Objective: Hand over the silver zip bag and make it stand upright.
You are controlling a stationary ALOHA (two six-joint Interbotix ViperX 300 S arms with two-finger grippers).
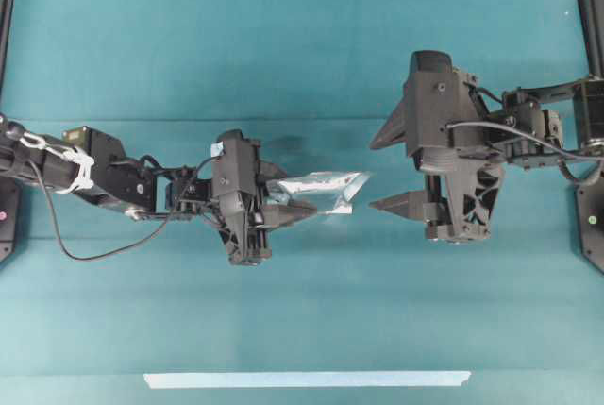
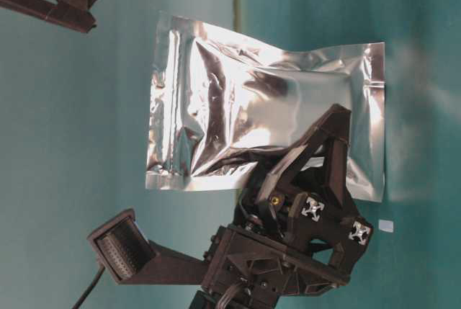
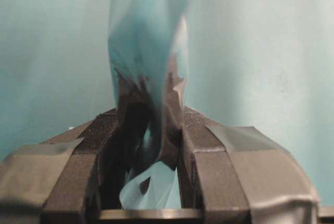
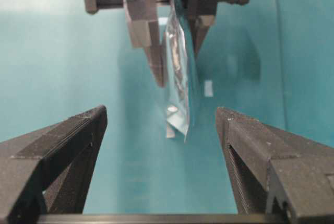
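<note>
my biggest worry is the handoff itself: the right gripper (image 1: 396, 167) sits spread wide, well above the silver zip bag (image 1: 323, 190), and if i close off-centre the thin foil could buckle or slide out instead of being caught. a lesser risk is releasing the left gripper (image 1: 288, 207) too soon, since it alone pinches the bag's near end, holding it upright with its bottom edge at the table (image 1: 283, 56) top. the bag looks shiny, crinkled, flat and floppy, its sealed edges bright.
</note>
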